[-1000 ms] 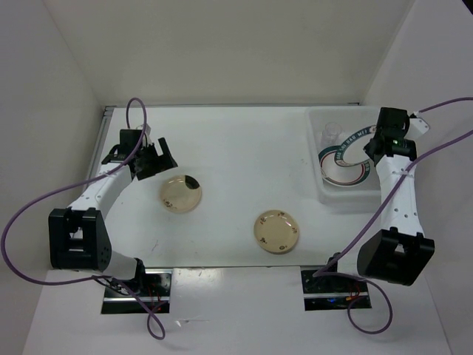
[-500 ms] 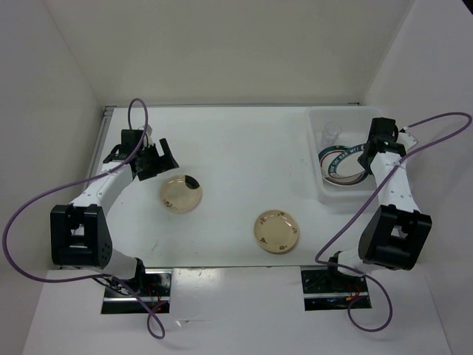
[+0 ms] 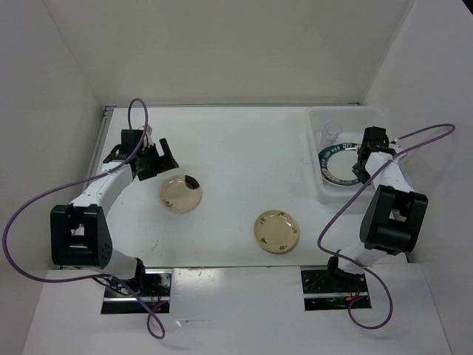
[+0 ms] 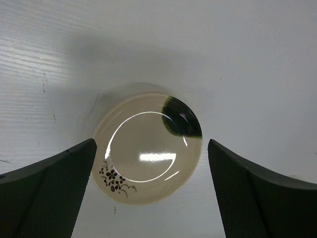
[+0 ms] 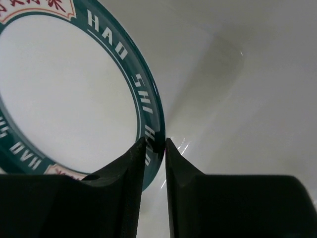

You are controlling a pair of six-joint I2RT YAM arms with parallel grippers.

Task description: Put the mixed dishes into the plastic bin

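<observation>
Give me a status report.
Right jaws shut on teal-rimmed plate inside plastic bin. Left jaws open above cream flower plate. Second cream plate mid-table. Nothing blocking.

Left arm (image 3: pixel 100 188): white tube links, black blocky joints
Right arm (image 3: pixel 386 167): same white and black
Cables (image 3: pixel 5 240): purple, looping
Left fingers (image 4: pixel 44 193): dark, broad, fine mesh texture
Right fingers (image 5: pixel 130 173): black, smooth, narrow
Base plates (image 3: pixel 137 285): metal, wired

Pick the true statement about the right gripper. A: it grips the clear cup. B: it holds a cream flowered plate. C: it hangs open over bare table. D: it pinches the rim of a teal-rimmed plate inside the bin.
D: the right wrist view shows the right gripper closed on the edge of the teal-rimmed plate, and the top view places both inside the plastic bin.
</observation>
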